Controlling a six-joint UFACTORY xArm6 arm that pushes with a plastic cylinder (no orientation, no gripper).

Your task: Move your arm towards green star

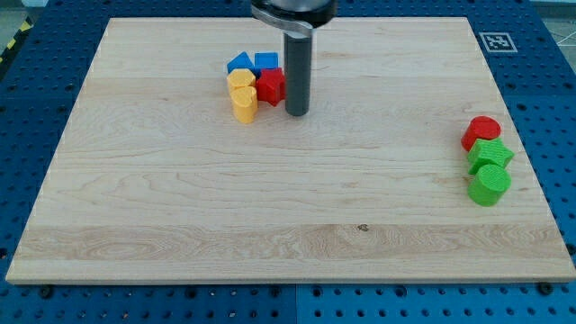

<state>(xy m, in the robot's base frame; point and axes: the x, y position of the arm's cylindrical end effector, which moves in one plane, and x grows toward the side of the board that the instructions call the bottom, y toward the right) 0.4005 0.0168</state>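
2 green blocks sit nearest, at the right edge of the pale wooden surface (180, 225): a green cylinder (489, 184), then the green star (490, 155) touching it, a red cylinder (481, 131) beyond. The approach looks barely begun. The tip (296, 112) stands well apart, toward the view's top beside a red star (270, 85), and must slide rightward. No pincer exists here, so no grip state applies.

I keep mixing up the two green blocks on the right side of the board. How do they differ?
The green star has a notched, pointed outline; the green cylinder has a round, smooth top. The star sits nearer the view's top, right below the red cylinder; the green cylinder is the lowest of that column. Both share the same green and lie far to the view's right of my tip.
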